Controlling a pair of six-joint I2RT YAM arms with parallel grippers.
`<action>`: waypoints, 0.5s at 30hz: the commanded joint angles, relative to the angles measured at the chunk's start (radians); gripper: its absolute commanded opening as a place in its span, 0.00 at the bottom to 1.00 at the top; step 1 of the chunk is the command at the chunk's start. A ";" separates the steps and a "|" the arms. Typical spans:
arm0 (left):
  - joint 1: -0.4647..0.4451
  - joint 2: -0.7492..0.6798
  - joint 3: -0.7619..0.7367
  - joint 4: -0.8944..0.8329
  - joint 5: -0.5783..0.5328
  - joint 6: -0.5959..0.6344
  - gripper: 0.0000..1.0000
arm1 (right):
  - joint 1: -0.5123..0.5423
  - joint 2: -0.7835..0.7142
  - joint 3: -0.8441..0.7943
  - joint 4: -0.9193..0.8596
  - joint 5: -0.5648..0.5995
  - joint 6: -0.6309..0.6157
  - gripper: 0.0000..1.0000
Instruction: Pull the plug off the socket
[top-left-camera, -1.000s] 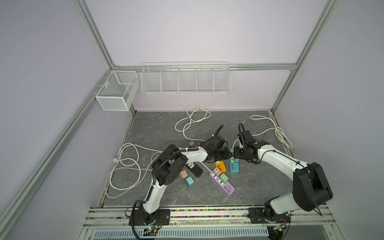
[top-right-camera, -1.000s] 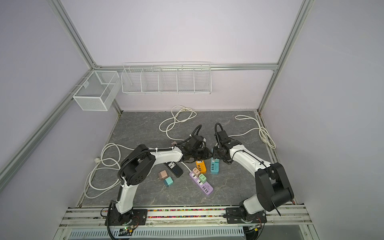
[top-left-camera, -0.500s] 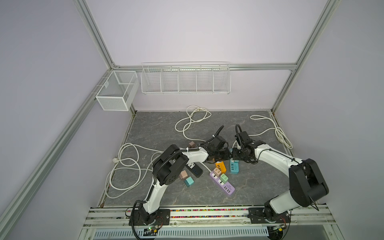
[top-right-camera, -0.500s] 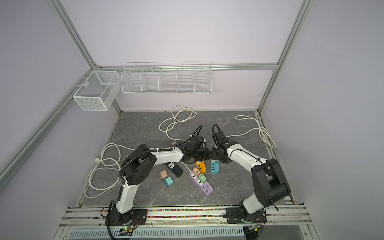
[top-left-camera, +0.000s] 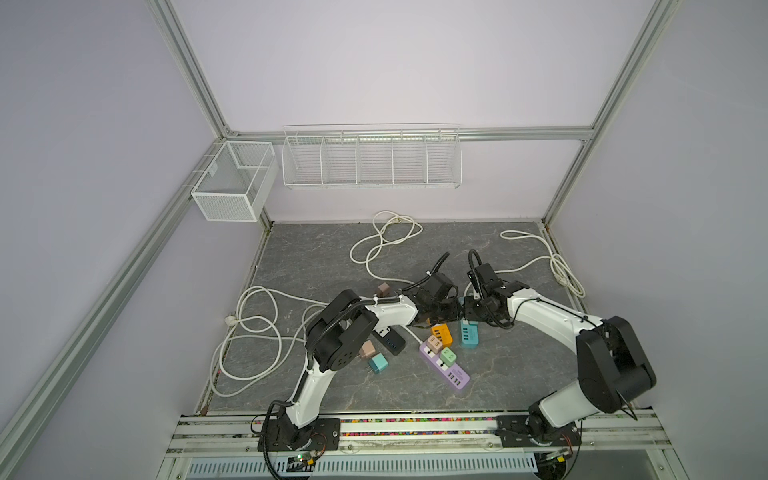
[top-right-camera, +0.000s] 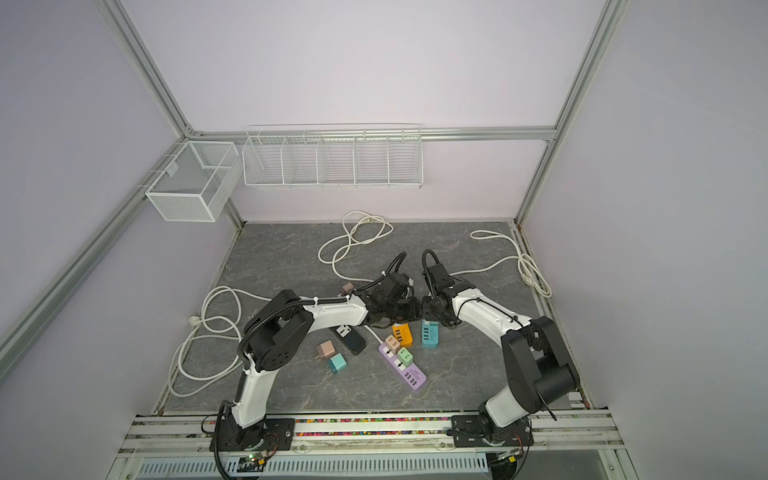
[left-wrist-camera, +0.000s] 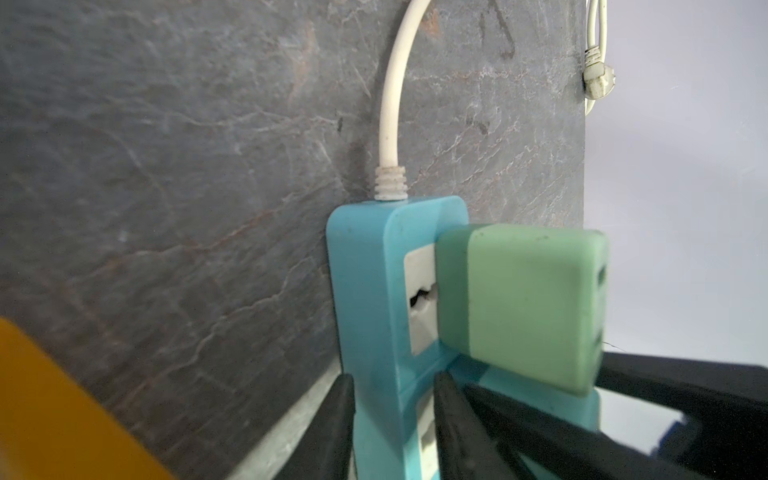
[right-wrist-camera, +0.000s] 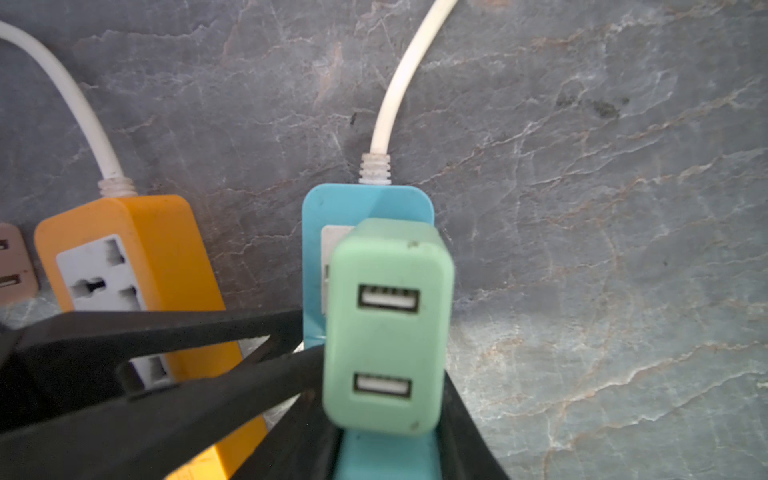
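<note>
Clamps blue socket strip (left-wrist-camera: 370, 291) w/ L hand (left-wrist-camera: 395, 411): black fingers (left-wrist-camera: 343, 419) tight on both long edges, bottom centre of L wrist frame. Pinches green plug (right-wrist-camera: 386, 324) w/ R hand (right-wrist-camera: 384, 436), jaws closed on plug's sides, bottom centre of R wrist frame. Shows plug seated in strip's end socket, the one next to white cord (right-wrist-camera: 395, 91), body flush vs white socket face, 2 USB ports facing R wrist cam. Shows strip lying flat on grey desk (right-wrist-camera: 582, 208). Puts orange strip (right-wrist-camera: 137, 257) just beside blue one, mid left of R wrist frame, partly behind L hand's fingers. In both top views, sets hands tip to tip at centre of frame, hiding plug; leaves blue strip's free end poking out just below them, orange strip to its left. Has purple strip (top-left-camera: 444, 368) lower centre in a top view, near but apart from blue one. Has loose cords (top-left-camera: 249, 328) coiled at left, top centre & right of desk.
</note>
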 joint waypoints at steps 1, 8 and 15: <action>-0.008 0.011 -0.042 -0.060 -0.032 0.012 0.34 | 0.008 -0.026 -0.018 -0.009 0.015 0.007 0.28; -0.012 0.005 -0.044 -0.074 -0.045 0.015 0.34 | 0.046 -0.009 0.004 0.000 0.023 0.017 0.25; -0.019 0.006 -0.050 -0.084 -0.053 0.019 0.33 | 0.020 -0.039 -0.003 -0.013 0.026 -0.003 0.24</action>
